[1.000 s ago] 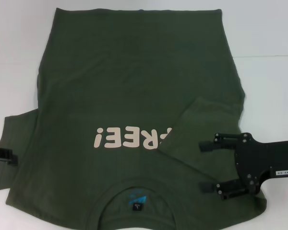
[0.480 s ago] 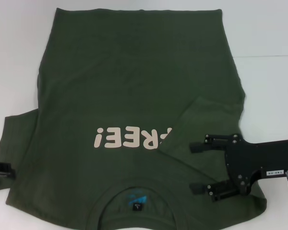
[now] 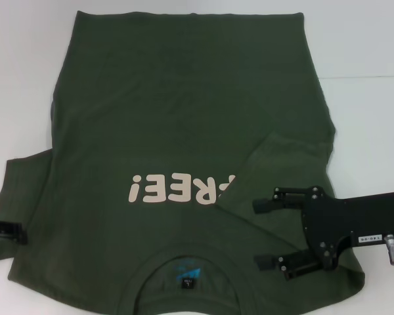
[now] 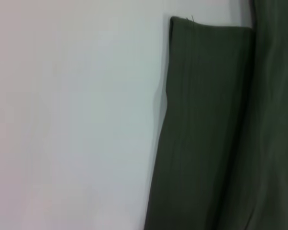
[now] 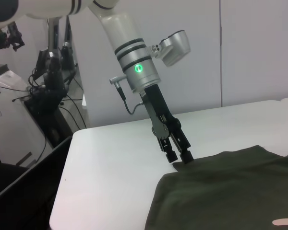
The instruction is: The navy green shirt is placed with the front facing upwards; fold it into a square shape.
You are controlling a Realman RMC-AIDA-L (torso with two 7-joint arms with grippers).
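Observation:
The navy green shirt (image 3: pixel 184 118) lies flat on the white table (image 3: pixel 368 39), front up, with its pink "FREE!" print (image 3: pixel 177 189) upside down to me and its collar label (image 3: pixel 186 279) nearest me. One short sleeve (image 3: pixel 276 164) is folded inward over the body. My right gripper (image 3: pixel 259 233) hovers open over the shoulder area just below that fold, holding nothing. My left gripper (image 3: pixel 10 230) sits at the outer edge of the spread left sleeve (image 4: pixel 206 120). In the right wrist view the left gripper (image 5: pixel 179 157) touches that sleeve's corner on the shirt (image 5: pixel 230 191).
Bare white tabletop surrounds the shirt on the left, right and far sides. The right wrist view shows the table's edge (image 5: pixel 62 191) beyond the left arm, with stands and cabling (image 5: pixel 48 96) off the table.
My right gripper has moved leftward and a little nearer, further over the shirt. My left gripper has come down at the left sleeve's edge. The shirt has not moved.

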